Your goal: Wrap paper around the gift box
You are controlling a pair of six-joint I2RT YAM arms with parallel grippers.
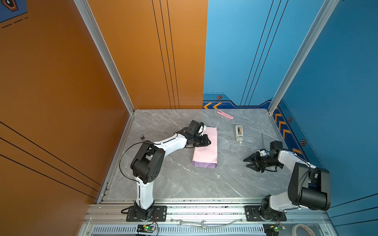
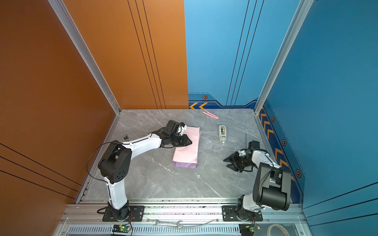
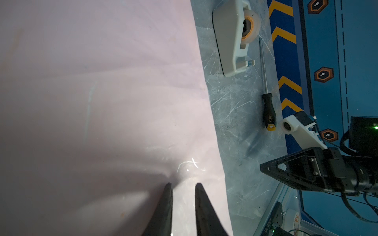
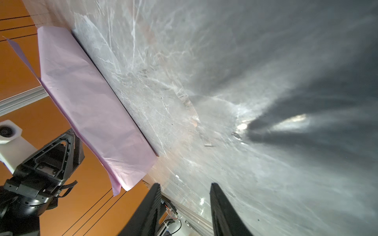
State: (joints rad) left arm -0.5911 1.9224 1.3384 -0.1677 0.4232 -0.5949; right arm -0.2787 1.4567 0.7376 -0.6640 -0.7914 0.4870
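**A:** What was counted on the surface (image 1: pixel 173 179)?

**B:** One sheet of paper (image 1: pixel 205 147) was counted. It was folded over into a long bundle near the middle of the surface. The pale pink side was turned up, and a lilac band was shown at the near end. Four loose items were noted besides:
- One tape dispenser (image 1: pixel 239 132) was set to the right of the bundle.
- One pink cutter (image 1: pixel 225 114) was laid near the back wall.
- One screwdriver (image 3: pixel 269 110) was laid by the right wall.
- One wrench (image 1: pixel 191 223) was seen on the front rail.

**A:** Was the box made out?

**B:** It was not. Whatever lay inside the bundle was covered by the paper.

**A:** How many tools were counted, and how were they set?

**B:** Two were counted. The left tool (image 3: pixel 183 187) was placed over the far half of the bundle. Its two tips appeared to be pressed onto the pink face, with only a narrow gap left between them. Whether anything thin was pinched there could not be told. The right tool (image 4: pixel 185 186) was held well apart from the paper, on the right, low over bare surface. Its two fingers were spread moderately wide, and nothing was gripped between them.

**A:** Was the same layout shown in both top views?

**B:** It was. The one bundle was found between the two tools.
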